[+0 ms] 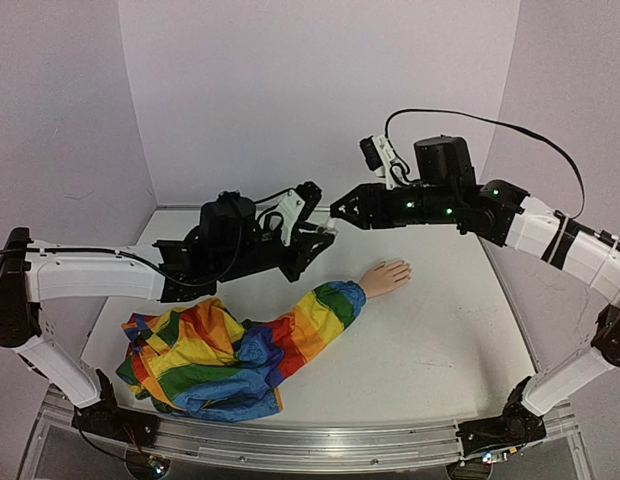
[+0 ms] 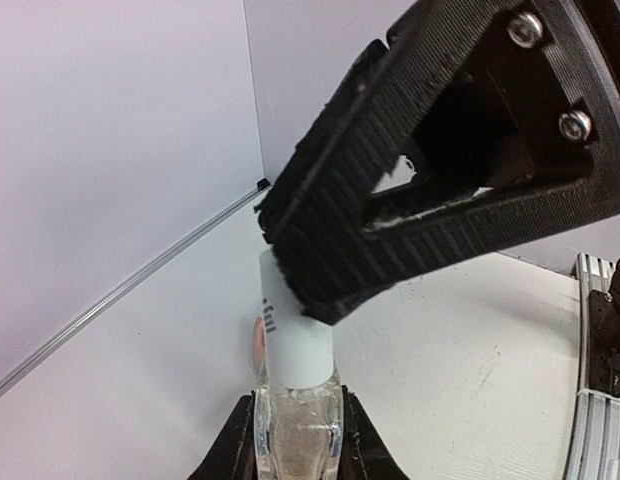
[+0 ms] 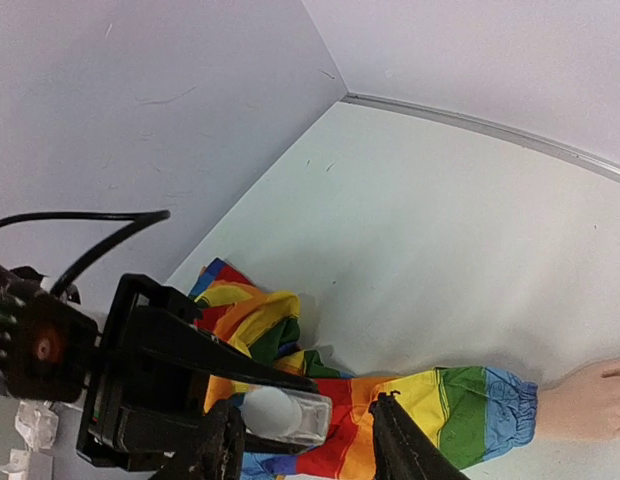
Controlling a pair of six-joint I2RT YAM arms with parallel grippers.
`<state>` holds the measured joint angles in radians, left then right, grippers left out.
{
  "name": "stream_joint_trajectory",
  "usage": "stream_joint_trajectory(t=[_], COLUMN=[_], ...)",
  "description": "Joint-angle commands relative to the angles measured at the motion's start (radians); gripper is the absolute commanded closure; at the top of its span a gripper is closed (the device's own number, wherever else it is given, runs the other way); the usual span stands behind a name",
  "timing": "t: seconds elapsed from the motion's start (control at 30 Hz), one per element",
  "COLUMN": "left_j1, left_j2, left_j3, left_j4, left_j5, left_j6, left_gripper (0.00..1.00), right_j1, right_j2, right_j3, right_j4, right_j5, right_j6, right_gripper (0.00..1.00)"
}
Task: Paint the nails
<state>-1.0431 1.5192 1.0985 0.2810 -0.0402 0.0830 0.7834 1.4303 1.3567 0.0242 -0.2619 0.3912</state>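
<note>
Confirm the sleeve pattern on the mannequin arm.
Rainbow stripes on the sleeve: red, orange, yellow, green, blue. Shows best in the top external view.

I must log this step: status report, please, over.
Left gripper shut on clear bottle, raised. Right gripper open at its white cap. Mannequin hand lies on table, nails not yet reached. Nothing covers the hand.
</note>
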Motion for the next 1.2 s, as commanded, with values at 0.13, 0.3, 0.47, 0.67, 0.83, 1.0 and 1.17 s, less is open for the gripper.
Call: stream_joint_trajectory(t=[0.13,0.3,0.47,0.67,0.83,1.0,1.17], left_j1=[-0.015,-0.015,-0.014,0.056,0.137,0.14,0.102], left_j2=[0.012,0.02,0.017,-0.003,0.072,0.008,-0.048], left_j3=[0.073,0.086,0.088,0.095,0.222,0.116,0.039], left_j4=[0.067,0.067,0.066,0.063,0.064,0.063,0.061], left_j5=[-0.046,-0.059,-0.04,0.586,1.146,0.782,0.293], left_j6=[0.031,0.025,0.01,-0.085,-0.324,-0.226,-0.122], left_gripper=[1.0,1.0,1.0,1.0,1.0,1.0,1.0], right_j1=[0.027,0.031,0.03,0.019,0.01,0.005,0.005], right_j2=[0.062,0.085,0.071,0.0,0.018,-0.018,-0.094], right_j3=[0.08,0.072,0.063,-0.005,0.01,-0.027,-0.042], right_j4=[0.057,0.07,0.083,0.086,0.061,0.056,0.061], right_j5=[0.018,-0.007,-0.045,-0.589,-0.984,-0.773,-0.227], right_j6=[0.071,0.08,0.03,-0.362,-0.419,-0.435,-0.325], right_gripper=[0.6,0.72,0.96,1.0,1.0,0.93,0.22])
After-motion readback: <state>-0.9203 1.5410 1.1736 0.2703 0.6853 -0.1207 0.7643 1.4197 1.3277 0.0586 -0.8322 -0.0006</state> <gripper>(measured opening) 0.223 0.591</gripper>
